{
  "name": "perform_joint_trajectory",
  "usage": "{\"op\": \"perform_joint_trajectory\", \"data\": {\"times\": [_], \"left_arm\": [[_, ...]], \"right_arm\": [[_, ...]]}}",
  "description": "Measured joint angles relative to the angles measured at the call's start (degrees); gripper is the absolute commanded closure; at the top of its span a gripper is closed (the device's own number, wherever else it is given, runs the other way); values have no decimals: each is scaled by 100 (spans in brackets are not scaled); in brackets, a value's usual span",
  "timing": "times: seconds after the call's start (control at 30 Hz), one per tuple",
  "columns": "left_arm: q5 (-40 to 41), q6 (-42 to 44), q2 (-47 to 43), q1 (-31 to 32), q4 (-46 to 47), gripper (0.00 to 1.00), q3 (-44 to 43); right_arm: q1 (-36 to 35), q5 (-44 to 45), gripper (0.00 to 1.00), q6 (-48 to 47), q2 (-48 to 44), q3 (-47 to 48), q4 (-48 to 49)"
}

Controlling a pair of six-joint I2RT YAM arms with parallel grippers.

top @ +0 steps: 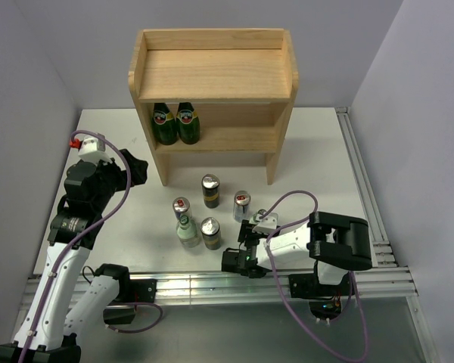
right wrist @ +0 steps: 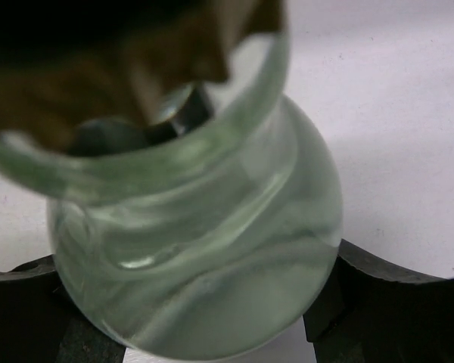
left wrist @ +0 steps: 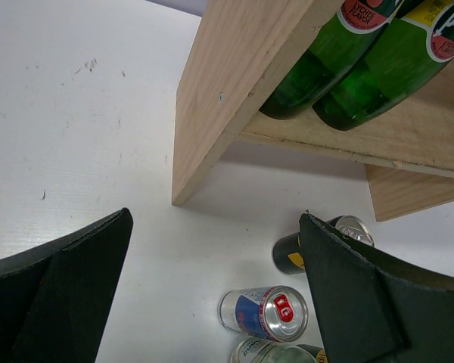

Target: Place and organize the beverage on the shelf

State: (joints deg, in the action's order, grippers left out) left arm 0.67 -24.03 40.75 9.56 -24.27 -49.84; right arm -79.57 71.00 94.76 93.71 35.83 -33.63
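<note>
Beverages sit part-sorted: two green glass bottles [top: 176, 125] paired at the left of the shelf's [top: 212, 76] lower board, seemingly leaving room for the slim cans [top: 210, 190] on the bench [top: 318, 151], while the right claw [right wrist: 200, 310] clamps a clear glass bottle [right wrist: 212, 227] and the left claw [left wrist: 216, 219] gapes empty.

Wht table [top: 325, 162], pale grey walls [top: 30, 60]
</note>
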Motion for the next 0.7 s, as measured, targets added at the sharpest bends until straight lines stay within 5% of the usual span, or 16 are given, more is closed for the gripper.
{"op": "perform_joint_trajectory", "data": {"times": [0.3, 0.57, 0.7], "left_arm": [[2, 9, -4, 0, 0, 1, 0], [-48, 74, -52, 0, -2, 1, 0], [-87, 83, -118, 0, 0, 1, 0]], "right_arm": [[-85, -127, 100, 70, -17, 70, -275], [-918, -638, 100, 1047, -472, 881, -2253], [-1158, -627, 100, 785, -1211, 1226, -2704]]}}
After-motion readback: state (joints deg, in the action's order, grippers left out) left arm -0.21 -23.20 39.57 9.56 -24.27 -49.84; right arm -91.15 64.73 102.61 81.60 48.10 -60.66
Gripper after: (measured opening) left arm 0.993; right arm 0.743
